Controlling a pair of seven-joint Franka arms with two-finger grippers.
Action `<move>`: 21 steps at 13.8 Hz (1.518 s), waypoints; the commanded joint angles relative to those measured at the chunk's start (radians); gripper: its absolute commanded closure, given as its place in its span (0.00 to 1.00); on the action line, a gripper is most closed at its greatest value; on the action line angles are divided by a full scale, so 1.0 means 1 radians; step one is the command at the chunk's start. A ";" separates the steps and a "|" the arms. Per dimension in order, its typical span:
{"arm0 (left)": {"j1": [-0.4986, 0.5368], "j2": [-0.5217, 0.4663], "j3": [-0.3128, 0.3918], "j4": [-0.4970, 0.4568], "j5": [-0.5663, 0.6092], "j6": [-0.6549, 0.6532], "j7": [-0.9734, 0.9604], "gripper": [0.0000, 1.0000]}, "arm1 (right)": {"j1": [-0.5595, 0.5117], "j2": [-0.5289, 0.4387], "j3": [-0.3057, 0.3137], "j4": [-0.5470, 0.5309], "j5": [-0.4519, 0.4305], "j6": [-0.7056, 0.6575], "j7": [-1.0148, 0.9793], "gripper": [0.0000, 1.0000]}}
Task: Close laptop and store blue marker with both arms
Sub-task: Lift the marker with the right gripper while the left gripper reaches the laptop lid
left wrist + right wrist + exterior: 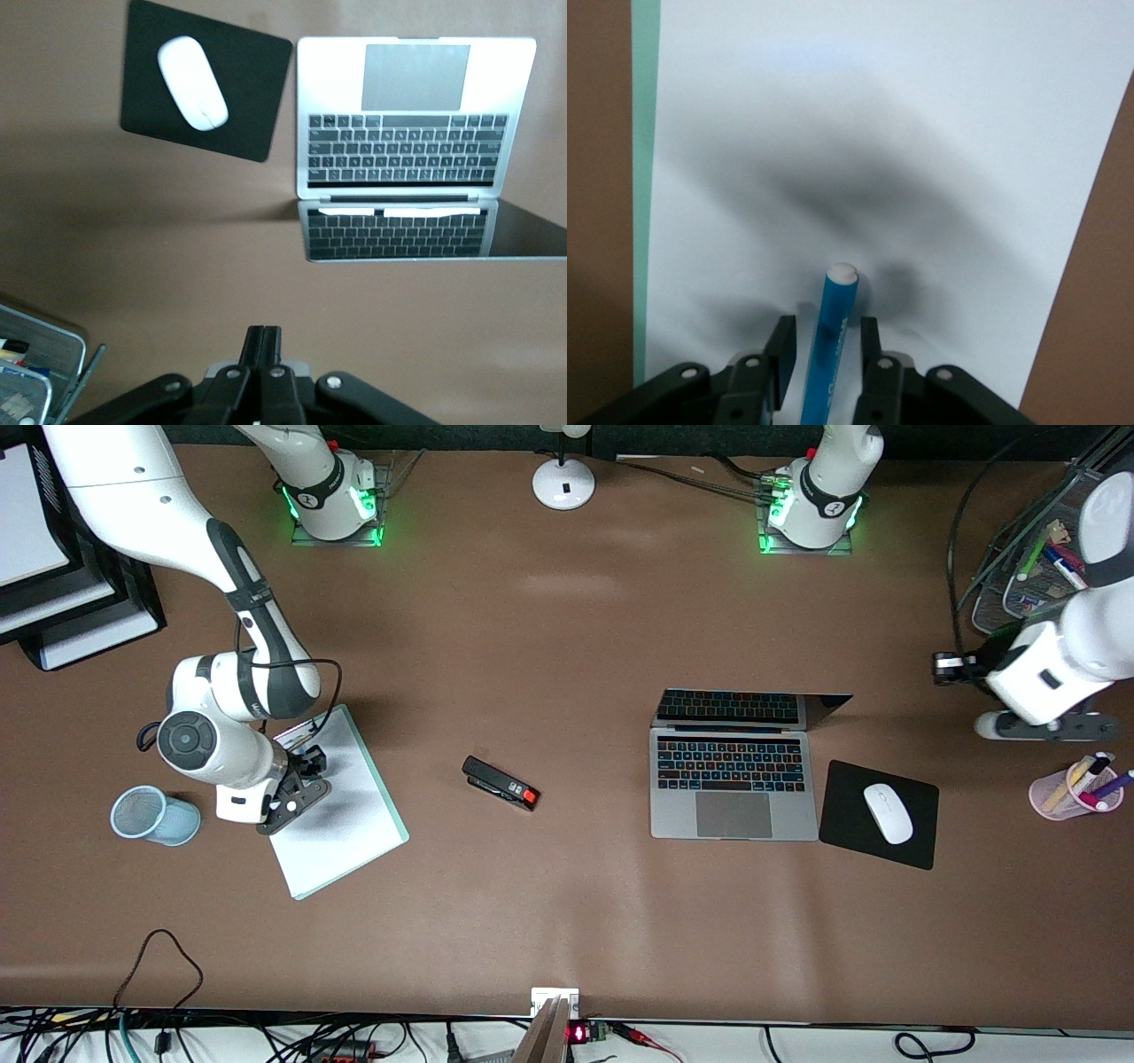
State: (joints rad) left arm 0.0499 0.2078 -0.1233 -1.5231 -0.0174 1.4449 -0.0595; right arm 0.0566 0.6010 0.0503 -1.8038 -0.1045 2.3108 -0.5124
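My right gripper [297, 793]: over the white notepad [341, 806], clenched on the blue marker [829, 341]
Blue marker: between my fingers, white tip pointing down at the pad
Laptop [733, 784]: open on the surface, beside the black mouse pad [879, 815]
My left gripper [263, 354]: clenched on nothing, waiting near the mesh organiser [1019, 576]

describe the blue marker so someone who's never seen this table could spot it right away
Find the white notepad with a green edge, toward the right arm's end of the table. The right gripper is over it, fingers around the blue marker: a slim blue barrel with a white tip, the only pen there.
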 commanded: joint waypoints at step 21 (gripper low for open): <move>0.007 -0.050 -0.343 -0.516 0.029 0.623 -0.390 1.00 | -0.086 -0.115 0.008 0.179 0.044 -0.252 -0.139 1.00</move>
State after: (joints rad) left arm 0.0440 0.2000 -0.4607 -2.0442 -0.0555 2.0626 -0.4287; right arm 0.0085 0.5052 0.0490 -1.6604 -0.0975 2.1160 -0.5561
